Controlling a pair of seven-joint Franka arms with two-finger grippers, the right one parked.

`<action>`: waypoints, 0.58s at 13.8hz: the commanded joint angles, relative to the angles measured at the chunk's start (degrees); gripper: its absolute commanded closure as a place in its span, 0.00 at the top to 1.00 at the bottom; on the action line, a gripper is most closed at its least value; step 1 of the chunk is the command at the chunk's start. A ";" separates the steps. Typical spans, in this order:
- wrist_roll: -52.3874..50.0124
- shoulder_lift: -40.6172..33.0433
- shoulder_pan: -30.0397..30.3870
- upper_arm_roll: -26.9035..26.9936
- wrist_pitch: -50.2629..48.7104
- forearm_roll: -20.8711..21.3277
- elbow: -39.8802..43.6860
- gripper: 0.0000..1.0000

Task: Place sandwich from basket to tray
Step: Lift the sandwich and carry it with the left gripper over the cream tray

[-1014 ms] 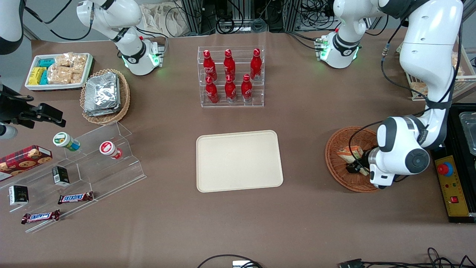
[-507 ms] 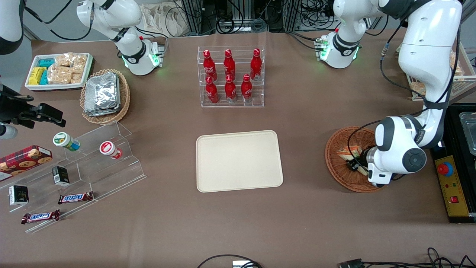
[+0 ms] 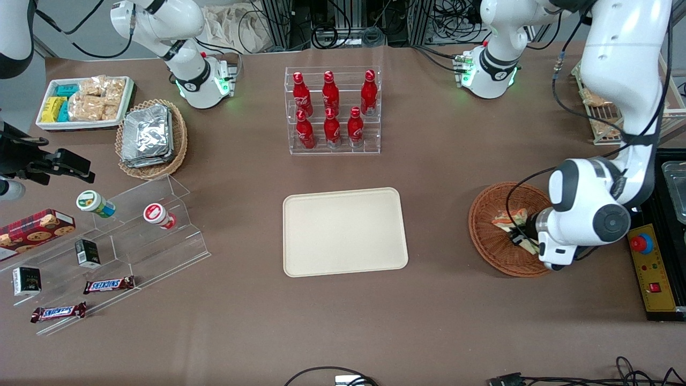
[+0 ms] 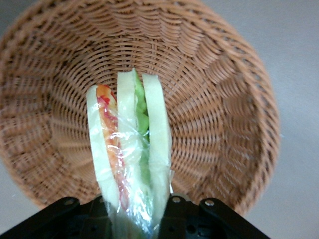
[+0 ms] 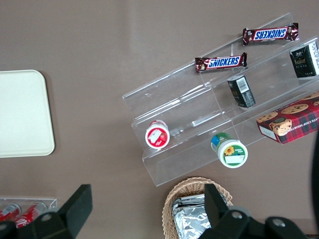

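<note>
Nearest the front camera, two Snickers bars and small dark boxes are seen on a clear acrylic stepped stand toward the parked arm's end of the table, with a cookie box and two capped cups on its steps. Farther from the camera, the tray is shown lying flat on the brown table, with nothing on it. Toward the working arm's end of the table, well apart from the tray, the basket is seen with the gripper lowered into it. Within the wrist view, the sandwich is shown wrapped in clear film, standing on edge above the basket's woven floor and pinched between the two black fingers, which are pressed against its outer bread slices. Farther still, a clear rack of red bottles is seen at mid-table, with a lighter wicker basket of foil packets and a white bin of snacks toward the parked arm's end.
</note>
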 commanded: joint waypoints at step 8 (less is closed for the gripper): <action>13.81 -3.59 -0.74 -9.51 -13.09 -0.21 11.66 0.09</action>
